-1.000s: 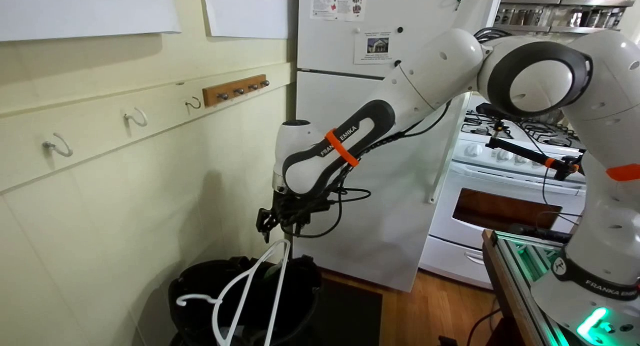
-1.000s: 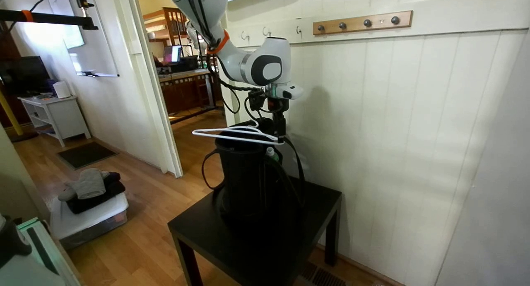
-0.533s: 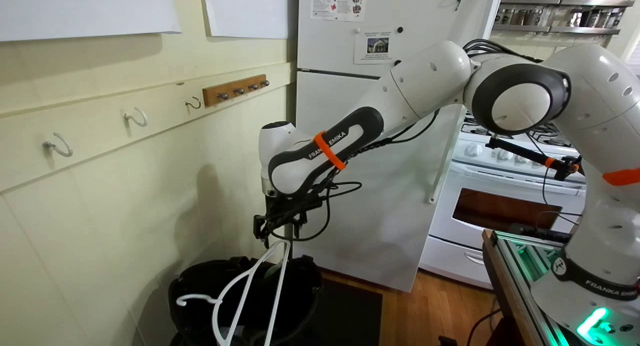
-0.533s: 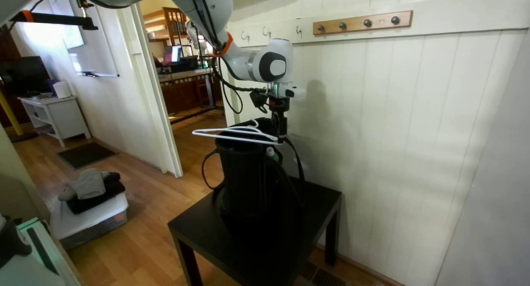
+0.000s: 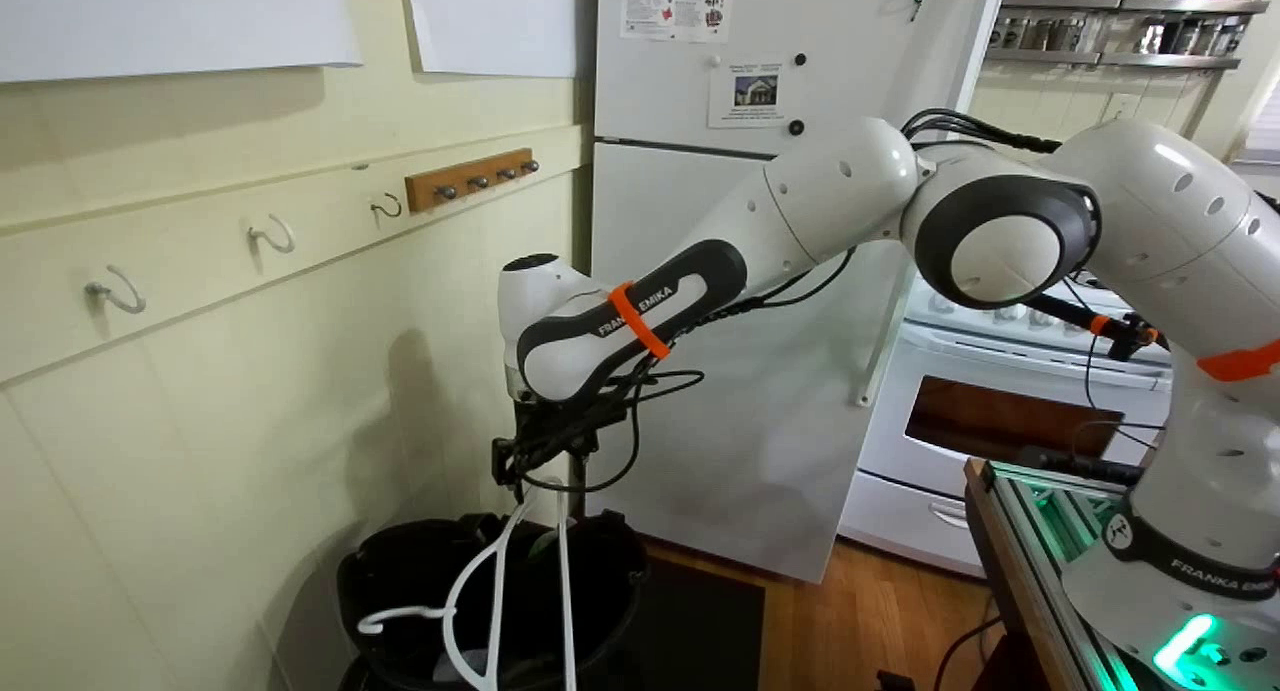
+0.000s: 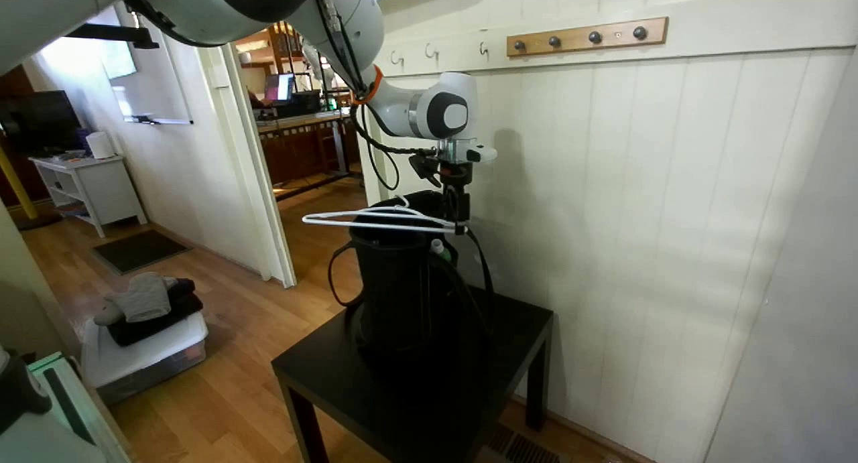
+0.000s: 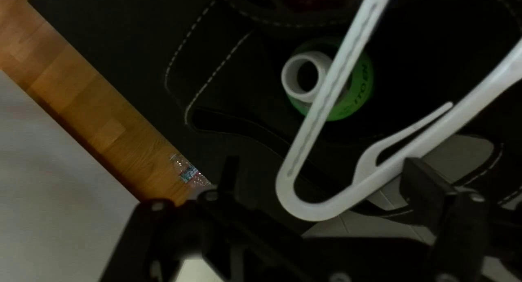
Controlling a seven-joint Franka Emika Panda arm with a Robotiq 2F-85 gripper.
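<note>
Sitting toward the left in an exterior view, a lidded storage bin [image 6: 164, 352] carries a pile of cloth [image 6: 151, 299]. Farther right, a white hanger [image 6: 380, 226] extends over the mouth of a black bag [image 6: 395, 295], which stands upright on a black table [image 6: 409, 409]. A green-and-white bottle [image 6: 439, 248] shows at the bag's right side. Just right of it, at the hanger's right end, the gripper [image 7: 322, 163] stands wide, pointing down; in the wrist view the hanger's rounded corner lies between its fingers [image 7: 426, 186], contact unclear. Rightmost, a wooden peg rail [image 6: 573, 39] is fixed to the pale wall [image 6: 637, 181].
</note>
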